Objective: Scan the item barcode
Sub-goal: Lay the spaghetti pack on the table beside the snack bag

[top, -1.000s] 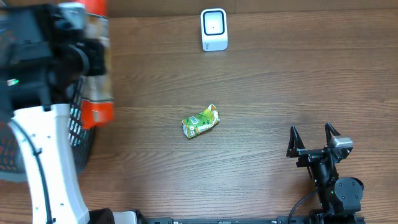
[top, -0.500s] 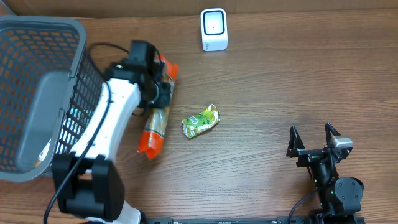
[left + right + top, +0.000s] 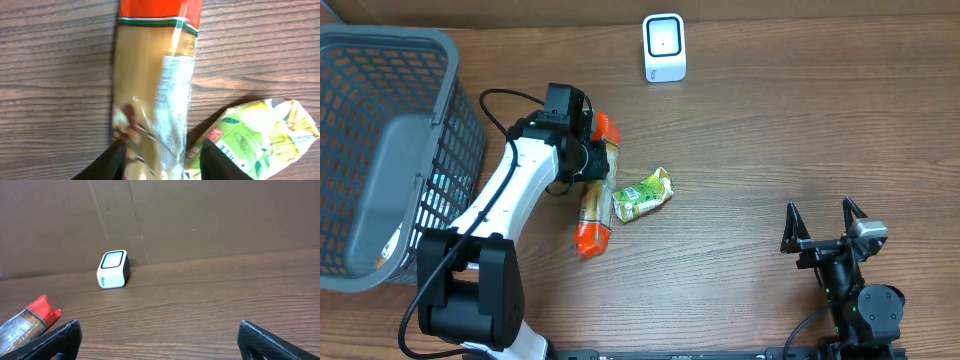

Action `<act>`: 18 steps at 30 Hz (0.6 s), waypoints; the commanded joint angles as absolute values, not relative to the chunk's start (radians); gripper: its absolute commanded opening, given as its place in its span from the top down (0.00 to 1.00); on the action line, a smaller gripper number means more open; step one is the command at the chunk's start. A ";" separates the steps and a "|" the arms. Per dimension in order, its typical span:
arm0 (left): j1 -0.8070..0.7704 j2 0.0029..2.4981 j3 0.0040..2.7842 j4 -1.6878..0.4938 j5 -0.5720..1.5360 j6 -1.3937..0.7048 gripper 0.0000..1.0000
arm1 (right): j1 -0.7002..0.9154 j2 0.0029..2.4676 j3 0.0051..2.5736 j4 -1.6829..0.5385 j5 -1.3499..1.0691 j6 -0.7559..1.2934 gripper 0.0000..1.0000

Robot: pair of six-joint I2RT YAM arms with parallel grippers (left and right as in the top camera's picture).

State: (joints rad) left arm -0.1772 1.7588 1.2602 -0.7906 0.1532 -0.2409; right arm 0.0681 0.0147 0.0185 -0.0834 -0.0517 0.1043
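A long clear packet of spaghetti with orange ends lies flat on the wooden table, its side against a crumpled green pouch. My left gripper straddles the packet near its upper end. In the left wrist view the packet runs between the two dark fingers, and a thin gap shows on the right side, so the left gripper is open around it. The green pouch shows printed bars. The white scanner stands at the back edge. My right gripper rests open and empty at the front right.
A grey mesh basket fills the left side. A cardboard wall runs behind the table. In the right wrist view the scanner faces forward, with the packet's orange end at the far left.
The left arm swung out from over the basket and brought the spaghetti packet down onto the table beside the green pouch. Its jaws have loosened. The right arm has not moved.
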 commanded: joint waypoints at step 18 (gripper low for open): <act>0.065 1.699 2.341 -1.471 -0.038 -0.112 0.41 | 0.076 0.003 0.008 -0.080 -0.046 0.107 0.00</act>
